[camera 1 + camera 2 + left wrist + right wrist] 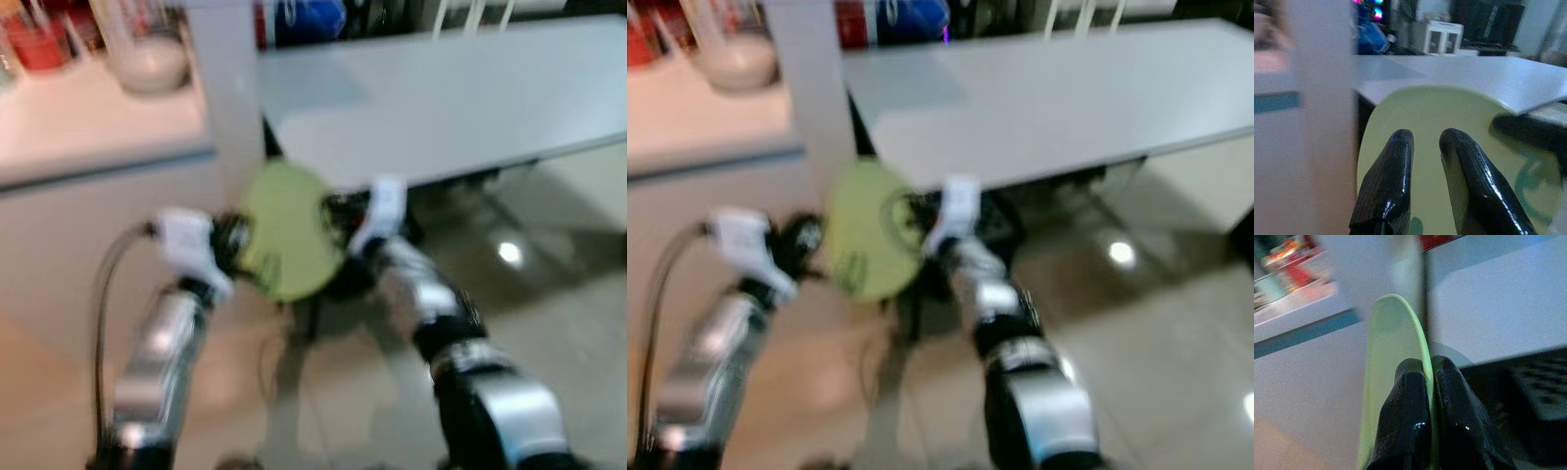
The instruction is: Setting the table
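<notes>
Right wrist view: right end effector point(1427, 377) clamped on plate point(1396, 357) rim; left end effector point(1425, 147) out of view. Worktop point(470, 108) at 1 o'clock. Advice: lift level, clear the edge.

We see one round plate point(284, 230), pale yellow-green, plain across most of its face with a faint darker green mark near one edge (too blurred to read). It is tilted steeply, nearly on edge, in the air below the near edge of the long grey table point(460, 108), not resting on it. Its thin rim sits between two black fingers point(1410, 416), pinched close on either face.
</notes>
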Tool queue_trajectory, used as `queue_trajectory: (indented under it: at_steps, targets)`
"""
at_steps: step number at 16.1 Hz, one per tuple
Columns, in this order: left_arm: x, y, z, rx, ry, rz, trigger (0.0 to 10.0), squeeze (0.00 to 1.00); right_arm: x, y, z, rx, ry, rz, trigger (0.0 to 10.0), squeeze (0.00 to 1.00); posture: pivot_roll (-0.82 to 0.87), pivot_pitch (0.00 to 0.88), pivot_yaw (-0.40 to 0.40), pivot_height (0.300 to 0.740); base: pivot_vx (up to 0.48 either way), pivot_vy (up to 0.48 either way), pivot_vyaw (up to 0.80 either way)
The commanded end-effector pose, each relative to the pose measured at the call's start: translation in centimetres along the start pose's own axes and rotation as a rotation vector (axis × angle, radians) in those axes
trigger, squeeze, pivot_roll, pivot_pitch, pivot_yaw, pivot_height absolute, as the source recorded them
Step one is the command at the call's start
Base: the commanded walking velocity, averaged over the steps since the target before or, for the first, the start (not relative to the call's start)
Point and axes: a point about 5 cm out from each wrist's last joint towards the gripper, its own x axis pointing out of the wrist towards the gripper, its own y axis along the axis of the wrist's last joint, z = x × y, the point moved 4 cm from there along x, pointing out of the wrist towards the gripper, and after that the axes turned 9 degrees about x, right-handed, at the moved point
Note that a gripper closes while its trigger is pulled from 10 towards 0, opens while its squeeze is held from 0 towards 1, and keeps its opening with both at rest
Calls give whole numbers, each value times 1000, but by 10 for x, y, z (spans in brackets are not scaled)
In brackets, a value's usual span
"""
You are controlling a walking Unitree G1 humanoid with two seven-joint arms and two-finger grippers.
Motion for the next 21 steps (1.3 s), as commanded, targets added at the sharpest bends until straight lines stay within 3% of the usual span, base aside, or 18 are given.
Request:
queue_trajectory:
  at_steps: [1, 6, 9, 10, 11, 12, 13, 14, 15, 17, 19, 21]
  targets:
    - [-2, 3, -8, 28, 19, 8, 10000, 0, 6, 7, -17, -1, 51, 31, 0, 0, 109, 0, 9, 740, -360, -319, 0]
    - [-1, 1, -8, 45, 21, -11, 10000, 0, 6, 6, -17, -2, 55, 29, 0, 0, 109, 0, 8, 740, -206, -392, 0]
    - [2, -5, 0, 98, -10, -36, 10000, 0, 3, 17, -8, -50, 15, 65, 0, 0, 114, 0, 16, 740, 459, 0, 0]
    - [2, -3, 1, 113, -8, -25, 10000, 0, 1, 23, -4, -53, 22, 81, 10000, 0, 121, 0, 15, 740, 450, 0, 0]
    - [1, -1, 5, 133, -15, -8, 10000, 0, -3, 32, 8, -52, -3, 102, 10000, 0, 108, 0, 23, 740, 0, 0, 0]
    - [-3, 12, 7, 137, -2, 80, 10000, 0, -9, 41, 27, -86, -64, 118, 10000, 0, 81, 0, 22, 740, 0, 0, 0]
    - [-15, 17, 36, 214, -148, 114, 392, 0, -15, 55, 40, -115, -108, 151, 10000, 0, 74, 0, 16, 740, 0, 0, 0]
    - [-24, 13, 44, 217, -151, 85, 2667, 0, -19, 61, 49, -127, -135, 162, 10000, 0, 66, 0, 18, 740, 0, 0, 0]
    - [-29, 11, 41, 209, -117, 68, 10000, 0, -26, 66, 62, -140, -167, 158, 10000, 0, 87, 0, -35, 740, 0, 0, 0]
    - [-31, 20, 44, 182, -100, 96, 10000, 0, -34, 82, 81, -135, -230, 186, 10000, 0, 92, 0, -50, 740, 0, 0, 0]
    - [-30, 21, 37, 162, -58, 82, 10000, 0, -35, 93, 83, -141, -245, 212, 10000, 0, 86, 0, -37, 740, 0, 0, 0]
    - [-28, 23, 32, 162, -46, 81, 9608, 0, -35, 87, 83, -129, -253, 204, 10000, 0, 78, 5, -23, 740, 0, 0, 0]
